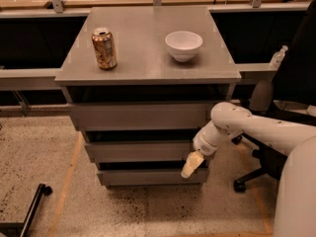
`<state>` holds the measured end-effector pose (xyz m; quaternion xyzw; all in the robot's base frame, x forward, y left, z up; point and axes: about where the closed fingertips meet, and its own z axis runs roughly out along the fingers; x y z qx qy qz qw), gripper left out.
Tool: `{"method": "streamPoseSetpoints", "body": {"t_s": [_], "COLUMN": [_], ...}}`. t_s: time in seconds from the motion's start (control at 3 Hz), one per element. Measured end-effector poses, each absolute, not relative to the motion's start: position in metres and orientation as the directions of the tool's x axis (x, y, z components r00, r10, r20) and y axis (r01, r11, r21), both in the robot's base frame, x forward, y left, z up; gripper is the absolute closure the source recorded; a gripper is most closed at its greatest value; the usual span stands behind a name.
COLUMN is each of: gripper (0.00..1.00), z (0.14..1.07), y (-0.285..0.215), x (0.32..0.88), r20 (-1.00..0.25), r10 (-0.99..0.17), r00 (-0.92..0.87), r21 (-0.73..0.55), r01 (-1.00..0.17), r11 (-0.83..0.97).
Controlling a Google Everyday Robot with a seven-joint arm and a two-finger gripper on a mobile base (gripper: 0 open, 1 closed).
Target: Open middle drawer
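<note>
Gripper (191,164), down at the rt end of the middle drawer (138,151), is covering that corner of the front, so contact w/ it isn't showing. Arm (256,130) is running off the rt and bottom edges. Shadow is hiding the gaps above the drawer fronts, so insides can't be made out. Office chair (301,68) is getting cropped by the rt edge and partly blocked by the arm. Can (104,48) label is blurring out, unreadable. Black wheeled bar (30,207) is getting cropped at bottom-left.
</note>
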<state>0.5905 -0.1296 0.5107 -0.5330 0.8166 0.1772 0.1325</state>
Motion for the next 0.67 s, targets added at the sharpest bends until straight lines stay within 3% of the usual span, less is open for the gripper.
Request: {"method": "streamPoseSetpoints", "body": {"t_s": [0.67], "gripper": [0.00], "z": [0.484], "y": [-0.148], "x": [0.614], "r20": [-0.403], "r10": [-0.818], "r00": [-0.411], "r21": [0.107], "r01": [-0.908], "r11": [0.404]}}
